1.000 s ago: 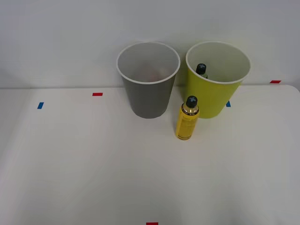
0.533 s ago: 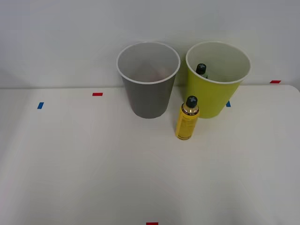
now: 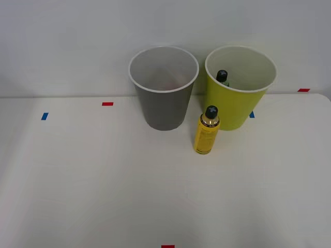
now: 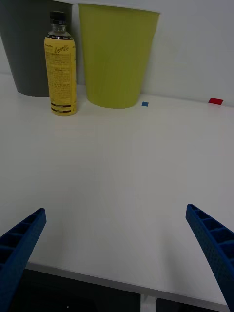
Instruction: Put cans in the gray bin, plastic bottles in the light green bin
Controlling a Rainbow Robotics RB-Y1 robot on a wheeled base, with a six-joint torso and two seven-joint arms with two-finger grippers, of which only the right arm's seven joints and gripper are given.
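Only the black cap of one bottle [image 3: 222, 75] poked out inside the light green bin [image 3: 239, 111], upper right of the front frame. The yellow bottle [image 3: 206, 132] stood in front of it and the gray bin [image 3: 164, 111]. The right gripper [image 4: 117, 253] was spread wide over the table [image 3: 103, 181], plenty of bare room ahead.

A white counter [image 3: 77, 181] meets a plain pale wall [image 3: 62, 41] at the rear. Small red tape marks [image 3: 107, 104] and blue tape marks [image 3: 44, 116] dot its surface.
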